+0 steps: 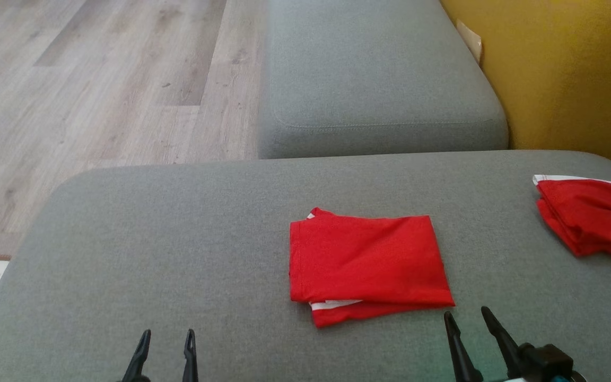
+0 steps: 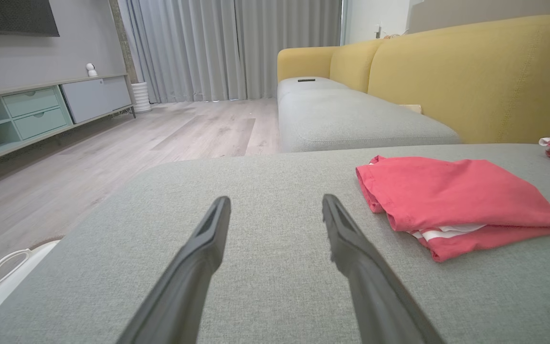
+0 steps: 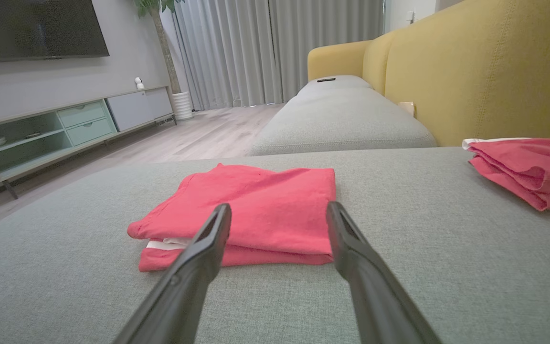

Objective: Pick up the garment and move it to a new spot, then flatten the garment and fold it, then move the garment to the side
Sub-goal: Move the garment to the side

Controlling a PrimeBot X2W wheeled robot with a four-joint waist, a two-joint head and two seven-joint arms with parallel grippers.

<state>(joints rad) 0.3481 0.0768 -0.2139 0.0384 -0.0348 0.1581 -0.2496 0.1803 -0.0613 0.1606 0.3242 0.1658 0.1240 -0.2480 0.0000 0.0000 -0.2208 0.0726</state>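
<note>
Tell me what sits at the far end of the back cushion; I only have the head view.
Observer: A small dark flat thing, likely a remote, lies near the far end of that cushion.
Operator: Identify the white thing at my lower left edge.
Observer: It is a white basket with a loop handle and a braided rim. It stands on the floor, close beside the near seat.
</note>
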